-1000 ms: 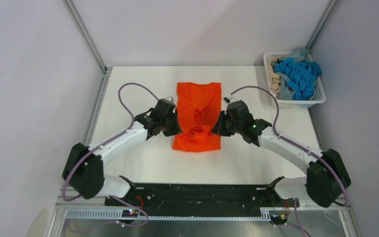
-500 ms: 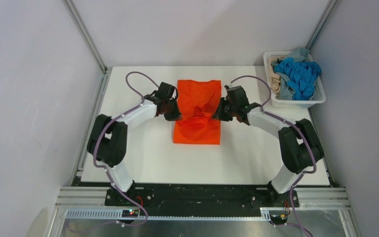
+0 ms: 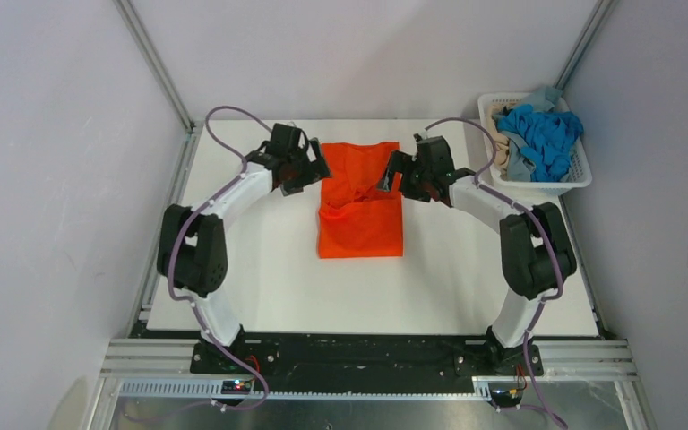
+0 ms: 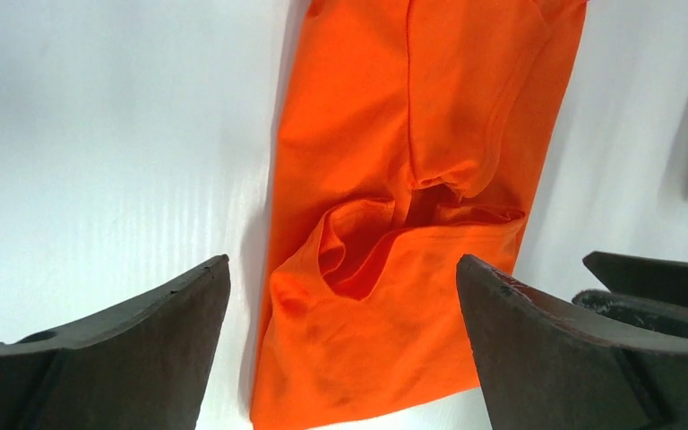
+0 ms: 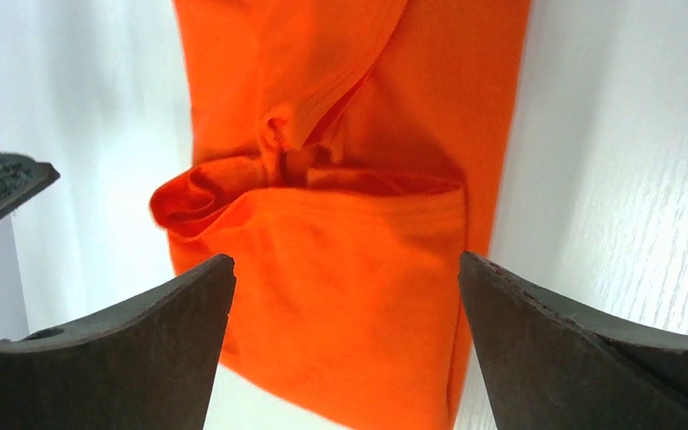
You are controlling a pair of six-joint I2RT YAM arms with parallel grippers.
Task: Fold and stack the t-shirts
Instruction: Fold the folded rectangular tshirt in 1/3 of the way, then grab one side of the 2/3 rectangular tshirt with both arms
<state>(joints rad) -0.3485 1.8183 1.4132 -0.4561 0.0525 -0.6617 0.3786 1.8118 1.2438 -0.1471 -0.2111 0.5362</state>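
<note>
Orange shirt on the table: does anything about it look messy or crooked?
Yes. The orange shirt lies folded, but the folded-over edge across its middle is bunched and puckered, not flat.

The shirt [image 3: 360, 202] lies flat on the table [image 3: 269, 287], midway between its sides and nearer its far edge than its near one. A folded-over layer lies on the shirt's near half, its edge running across the shirt's middle. The left gripper [image 3: 309, 172] is by the middle of the shirt's left edge and the right gripper [image 3: 392, 175] by the middle of its right edge. The left arm [image 3: 195, 260] stands left of the shirt and nearer than it, the right arm [image 3: 528, 260] likewise on the right. Well to the right of the shirt and farther back sits a basket [image 3: 537, 186], with a heap of shirts [image 3: 542, 134] in it.
</note>
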